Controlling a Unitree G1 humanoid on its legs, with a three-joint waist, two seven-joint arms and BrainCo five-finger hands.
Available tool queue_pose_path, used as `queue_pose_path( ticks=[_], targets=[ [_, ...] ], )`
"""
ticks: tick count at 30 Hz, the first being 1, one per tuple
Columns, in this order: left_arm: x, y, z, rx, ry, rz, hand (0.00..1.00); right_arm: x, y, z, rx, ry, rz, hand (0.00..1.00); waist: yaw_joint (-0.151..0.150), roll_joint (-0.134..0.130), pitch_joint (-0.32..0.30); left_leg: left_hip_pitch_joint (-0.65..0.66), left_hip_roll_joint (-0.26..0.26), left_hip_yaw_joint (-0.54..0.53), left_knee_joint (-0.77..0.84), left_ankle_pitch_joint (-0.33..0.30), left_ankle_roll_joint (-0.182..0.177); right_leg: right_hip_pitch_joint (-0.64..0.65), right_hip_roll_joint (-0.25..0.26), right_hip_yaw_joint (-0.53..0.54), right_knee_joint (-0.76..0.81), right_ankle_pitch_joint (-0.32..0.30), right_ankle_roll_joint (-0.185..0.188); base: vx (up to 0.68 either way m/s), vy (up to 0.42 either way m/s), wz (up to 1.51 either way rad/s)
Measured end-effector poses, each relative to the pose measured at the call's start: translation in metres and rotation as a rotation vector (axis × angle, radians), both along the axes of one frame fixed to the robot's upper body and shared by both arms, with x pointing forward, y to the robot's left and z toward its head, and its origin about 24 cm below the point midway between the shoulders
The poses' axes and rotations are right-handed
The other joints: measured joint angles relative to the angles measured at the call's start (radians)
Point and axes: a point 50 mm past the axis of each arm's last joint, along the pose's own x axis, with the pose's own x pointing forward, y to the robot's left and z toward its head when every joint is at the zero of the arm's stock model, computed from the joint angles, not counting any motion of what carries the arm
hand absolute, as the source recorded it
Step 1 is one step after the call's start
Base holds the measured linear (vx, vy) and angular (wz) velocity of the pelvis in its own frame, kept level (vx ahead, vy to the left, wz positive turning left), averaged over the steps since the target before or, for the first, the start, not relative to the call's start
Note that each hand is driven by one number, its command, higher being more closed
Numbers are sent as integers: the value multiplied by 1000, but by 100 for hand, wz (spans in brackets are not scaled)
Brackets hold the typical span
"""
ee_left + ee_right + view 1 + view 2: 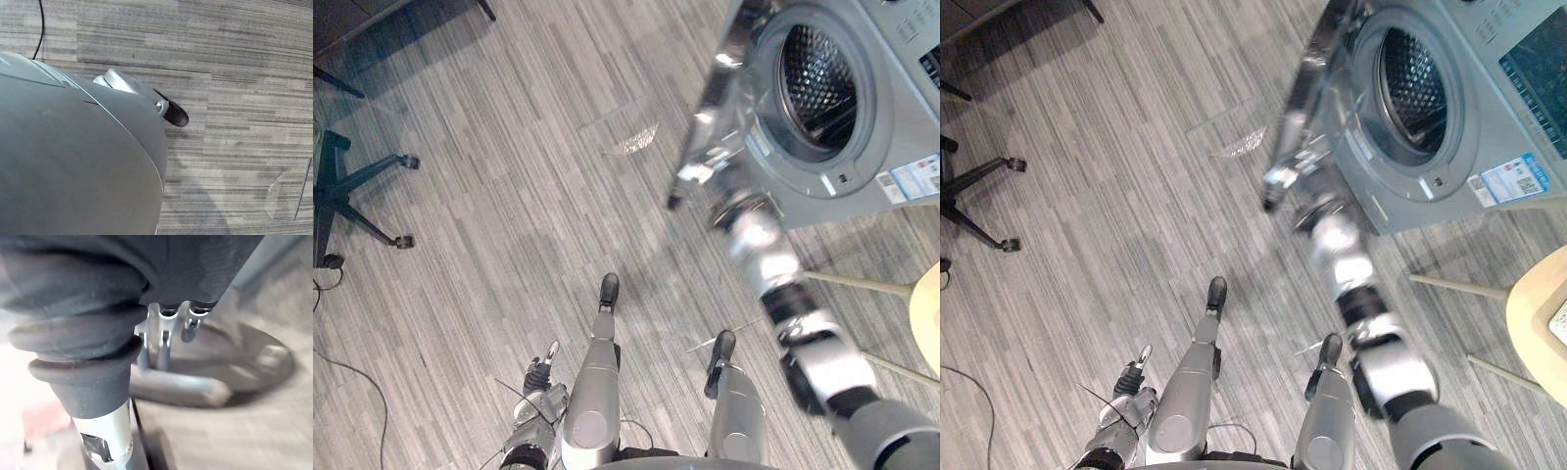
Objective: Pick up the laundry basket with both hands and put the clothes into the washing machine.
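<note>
A grey washing machine (862, 186) stands at the upper right with its round door (720, 88) swung wide open and the dark drum (818, 78) exposed. My right arm reaches forward to the door's lower edge, where my right hand (732, 211) is moving fast. In the right wrist view its straight fingers (164, 345) lie against the door's rounded rim (234, 367). My left hand (540, 377) hangs low at my left side above the floor with one finger (175, 115) sticking out straight, and it holds nothing.
An office chair's wheeled base (357, 186) stands at the left, under a dark desk (372, 20). A pale wooden stool (925, 304) sits at the right edge. A clear plastic scrap (636, 139) lies on the striped grey floor before the machine.
</note>
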Motion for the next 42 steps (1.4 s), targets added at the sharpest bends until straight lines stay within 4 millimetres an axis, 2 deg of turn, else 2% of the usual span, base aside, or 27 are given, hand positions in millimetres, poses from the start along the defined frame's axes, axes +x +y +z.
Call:
queue_pose_path(
  ticks=[1, 3, 4, 5, 7, 8, 10, 11, 12, 14, 16, 17, 18, 19, 20, 21, 22, 23, 24, 26, 28, 30, 31, 33, 35, 39, 42],
  targets=[
    [-1, 0, -1, -2, 8, 5, 0, -10, 11, -12, -3, 29, 55, 0, 0, -2, -4, 8, 1, -1, -1, -1, -1, 13, 2, -1, -7, 0, 0, 37, -57, -2],
    [-9, 3, -5, -2, 42, 8, 0, -41, 30, -50, 23, 140, 185, 0, -2, -16, -34, 41, 1, 2, -18, -1, -1, 45, 3, -4, -23, 0, 0, 25, -35, 1],
    [-13, 6, -7, 3, 63, 6, 0, -52, 27, -64, 47, 183, 193, 0, -6, -32, -58, 56, 1, 8, -25, -1, -1, 58, 3, -1, -36, 1, 0, 17, -19, -8],
    [-16, 9, -7, 11, 73, 5, 0, -55, 22, -69, 63, 200, 184, 0, -7, -44, -66, 69, 1, 12, -32, -1, -1, 66, 3, 3, -41, 3, 2, -2, -13, -11],
    [-22, 17, -8, 43, 102, -14, 0, -73, -11, -89, 129, 252, 62, 0, -34, -82, -118, 86, 1, 17, -36, -1, -1, 87, 4, 5, -76, 13, 7, -29, -10, -7],
    [-23, 19, -8, 55, 109, -25, 0, -76, -21, -94, 146, 268, 20, 0, -42, -93, -131, 90, 1, 20, -37, -2, 0, 93, 5, 6, -89, 17, 9, -29, -4, -11],
    [-18, 20, -6, 81, 110, -64, 0, -92, -58, -111, 197, 308, -145, 0, -68, -114, -159, 93, 5, 45, -37, -7, 0, 97, 10, 24, -131, 45, 9, -33, 7, -29],
    [-13, 18, -5, 88, 103, -86, 0, -97, -67, -115, 200, 318, -181, 0, -74, -115, -160, 93, 7, 54, -37, -11, 2, 97, 11, 31, -141, 49, 13, -67, 13, -41],
    [-1, 16, -1, 103, 81, -123, 0, -106, -82, -124, 214, 347, -246, 0, -87, -116, -160, 92, 9, 72, -37, -15, 4, 89, 13, 49, -158, 68, 4, -85, 13, -37],
    [22, 15, 10, 136, 31, -176, 0, -122, -97, -137, 217, 396, -321, 0, -101, -118, -160, 89, 17, 113, -37, -16, 6, 64, 21, 92, -179, 92, 4, -97, 6, -65],
    [50, 21, 27, 197, -30, -228, 0, -138, -103, -149, 210, 447, -354, 0, -123, -122, -160, 79, 30, 157, -37, -19, 2, 20, 30, 141, -187, 113, 6, -79, -27, -84],
    [79, 31, 49, 260, -103, -247, 0, -150, -106, -157, 204, 490, -371, 0, -143, -128, -159, 61, 42, 193, -37, -19, 2, -20, 42, 182, -190, 132, 6, -73, -59, -74],
    [92, 37, 60, 291, -134, -251, 0, -153, -107, -160, 204, 504, -377, 0, -153, -132, -157, 52, 47, 207, -37, -18, 3, -40, 48, 197, -191, 142, 4, -56, -61, -91],
    [118, 54, 89, 365, -208, -237, 0, -157, -108, -164, 209, 529, -389, 0, -168, -149, -148, 39, 62, 237, -31, -17, 0, -72, 63, 232, -196, 172, 0, -45, -55, -69],
    [130, 62, 104, 398, -241, -230, 0, -159, -108, -165, 215, 535, -397, 0, -168, -157, -145, 30, 72, 252, -24, -16, -1, -85, 71, 244, -204, 184, -2, -79, -94, -84],
    [162, 80, 152, 479, -351, -203, 0, -167, -112, -169, 234, 549, -431, 0, -179, -177, -135, -3, 98, 274, 4, -19, -6, -112, 93, 265, -225, 210, -8, -80, -105, -58],
    [173, 85, 172, 505, -400, -190, 0, -170, -112, -170, 242, 556, -445, 0, -182, -186, -131, -15, 109, 280, 14, -22, -10, -124, 103, 267, -228, 217, -10, -103, -144, -56],
    [192, 93, 214, 537, -507, -153, 0, -177, -113, -173, 260, 570, -470, 0, -187, -201, -125, -46, 133, 283, 38, -28, -17, -145, 123, 271, -232, 227, -18, -75, -129, -33],
    [207, 94, 252, 549, -609, -120, 0, -185, -112, -173, 283, 575, -487, 0, -191, -208, -123, -83, 158, 281, 63, -34, -24, -166, 141, 265, -243, 235, -21, -67, -127, -30],
    [218, 93, 295, 542, -729, -86, 0, -192, -111, -171, 306, 566, -498, 0, -191, -219, -119, -131, 186, 280, 100, -44, -36, -198, 161, 263, -247, 248, -33, -35, -97, -23],
    [228, 86, 350, 496, -910, -62, 0, -200, -110, -168, 324, 550, -518, 0, -192, -226, -116, -232, 225, 257, 164, -61, -55, -251, 186, 251, -266, 272, -37, -13, -58, -19],
    [232, 78, 384, 479, -1009, -79, 0, -201, -110, -169, 333, 552, -530, 0, -192, -231, -111, -305, 247, 226, 205, -69, -60, -280, 205, 230, -286, 287, -38, 3, -14, -4],
    [233, 75, 395, 472, -1040, -81, 0, -202, -110, -169, 340, 549, -537, 0, -192, -233, -110, -328, 252, 216, 215, -72, -62, -288, 210, 223, -295, 293, -42, 23, -16, 6],
    [233, 64, 430, 414, -1146, -70, 0, -203, -108, -168, 415, 530, -583, 0, -184, -235, -109, -408, 263, 181, 241, -78, -66, -328, 224, 199, -310, 303, -44, 35, -4, 7],
    [231, 62, 446, 386, -1191, -36, 0, -204, -107, -169, 469, 528, -622, 0, -175, -234, -107, -442, 263, 169, 248, -78, -67, -349, 224, 187, -314, 305, -43, 22, -4, 5],
    [229, 54, 458, 356, -1245, -48, 0, -203, -111, -164, 549, 491, -648, 0, -160, -233, -83, -497, 266, 150, 300, -111, -60, -369, 226, 174, -314, 305, -43, 4, 0, 0],
    [223, 63, 473, 309, -1294, 18, 0, -207, -116, -163, 597, 477, -677, 0, -165, -232, -82, -535, 280, 144, 353, -148, -62, -383, 232, 178, -312, 306, -42, -7, 4, -12]
  ],
)
